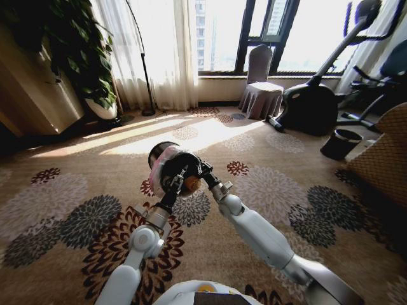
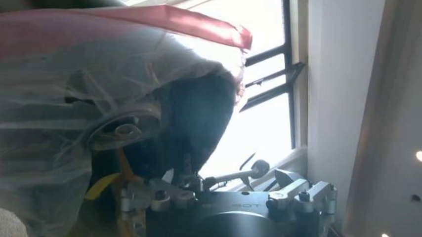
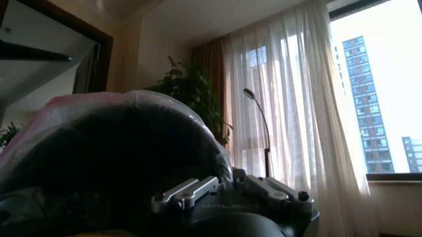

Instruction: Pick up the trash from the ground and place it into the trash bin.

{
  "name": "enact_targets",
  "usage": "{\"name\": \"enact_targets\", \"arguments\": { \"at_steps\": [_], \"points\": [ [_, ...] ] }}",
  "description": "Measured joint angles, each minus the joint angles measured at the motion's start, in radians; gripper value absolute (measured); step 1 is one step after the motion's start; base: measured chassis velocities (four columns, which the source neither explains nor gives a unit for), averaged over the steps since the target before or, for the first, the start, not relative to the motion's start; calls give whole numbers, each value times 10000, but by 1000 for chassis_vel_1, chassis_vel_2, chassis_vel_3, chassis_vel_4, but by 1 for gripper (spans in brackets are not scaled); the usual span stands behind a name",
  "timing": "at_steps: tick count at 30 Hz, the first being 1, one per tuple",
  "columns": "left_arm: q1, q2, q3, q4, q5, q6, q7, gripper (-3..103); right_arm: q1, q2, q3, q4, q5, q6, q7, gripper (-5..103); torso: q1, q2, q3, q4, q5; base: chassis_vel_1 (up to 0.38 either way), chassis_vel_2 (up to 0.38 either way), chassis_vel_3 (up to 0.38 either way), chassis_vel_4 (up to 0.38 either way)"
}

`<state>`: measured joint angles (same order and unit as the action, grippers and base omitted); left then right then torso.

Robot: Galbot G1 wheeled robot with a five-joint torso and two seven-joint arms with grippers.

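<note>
Black plastic under a crinkled pale pinkish bag — the trash bin [image 1: 166, 170] is off the carpet [image 1: 267, 210], held up in front of the robot between its two arms, roughly over the middle of the flowered floor. In the head view it lies tipped on its side, the bag's puffed rim towards the robot's left and the dark round mouth towards the right.

The left gripper [image 1: 173, 188] reaches up from below and meets the bin at its lower edge; its fingers are open at the bin's rim, though the bag hides just where they are. In the left wrist view the bag [image 2: 72, 98] billows over the bin's dark wall, with a pink band along its upper edge, and something yellow [image 2: 102, 186] shows beside the gripper's metal parts.

The right gripper [image 1: 205, 170] comes in from the robot's right and presses against the bin's dark side. Its fingers are clenched; the right wrist view has the bin [image 3: 125, 148] bulking close above the gripper's metal links.

Farther off, near the carpet's far right edge, a small dark pot [image 1: 340, 143] stands by an exercise machine [image 1: 318, 101], and a covered chair [image 1: 261, 95] sits under the window.
</note>
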<state>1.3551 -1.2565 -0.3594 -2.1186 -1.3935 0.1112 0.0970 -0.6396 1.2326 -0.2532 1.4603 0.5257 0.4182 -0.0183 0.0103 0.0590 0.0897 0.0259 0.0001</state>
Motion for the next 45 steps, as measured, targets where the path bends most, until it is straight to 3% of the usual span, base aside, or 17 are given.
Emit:
{"name": "enact_targets", "arguments": {
  "at_steps": [3,4,7,8,11,13,17,21,28,32,39,40,43,45],
  "points": [
    [73,287,-83,-34,1263,-41,771,100,10,-44,108,-42,-9,-285,-1,0,0,0,1,0,-1,0,0,0,0],
    [73,287,-83,-34,1263,-41,771,100,10,-44,108,-42,-9,-285,-1,0,0,0,1,0,-1,0,0,0,0],
    [146,549,-250,7,2961,-340,1529,100,-32,-67,293,-136,-22,-547,2,0,0,0,0,-2,-1,0,0,0,0],
    [146,549,-250,7,2961,-340,1529,100,-32,-67,293,-136,-22,-547,2,0,0,0,0,-2,-1,0,0,0,0],
    [420,761,-409,241,5200,-1075,2521,100,-200,-149,471,-21,-63,-803,5,0,1,0,1,-1,-1,0,0,0,0],
    [505,777,-456,248,5642,-1280,2766,100,-238,-182,491,59,-50,-881,4,0,1,0,1,-2,-1,0,0,0,0],
    [779,756,-797,166,7861,-2369,3716,100,-345,-462,651,324,79,-1354,-2,0,0,0,0,2,-1,0,0,0,0],
    [896,725,-772,74,8271,-2704,3864,100,-349,-575,763,365,112,-1617,5,0,1,0,1,-3,0,0,0,0,0],
    [1186,676,-842,-90,9346,-3925,4588,100,-346,-779,822,633,150,-2254,1,0,1,0,1,1,-1,0,0,0,0],
    [1248,707,-926,-118,9770,-4392,4484,100,-346,-816,846,705,148,-2368,2,0,1,0,0,-1,0,0,0,0,0],
    [1323,530,-1631,-392,11264,-5097,3106,100,-375,-921,964,815,135,-2627,1,0,1,0,0,-1,0,0,0,0,0],
    [1323,530,-1631,-392,11264,-5097,3106,100,-375,-921,964,815,135,-2627,1,0,1,0,0,-1,0,0,0,0,0],
    [1519,388,-2279,-610,11661,-5259,2282,100,-434,-1021,1082,826,119,-2724,0,0,1,0,1,-1,0,0,0,0,0],
    [1548,363,-2360,-656,11682,-5269,2162,100,-434,-1030,1099,826,118,-2738,1,0,1,0,1,-1,1,0,0,0,0]
  ]
}}
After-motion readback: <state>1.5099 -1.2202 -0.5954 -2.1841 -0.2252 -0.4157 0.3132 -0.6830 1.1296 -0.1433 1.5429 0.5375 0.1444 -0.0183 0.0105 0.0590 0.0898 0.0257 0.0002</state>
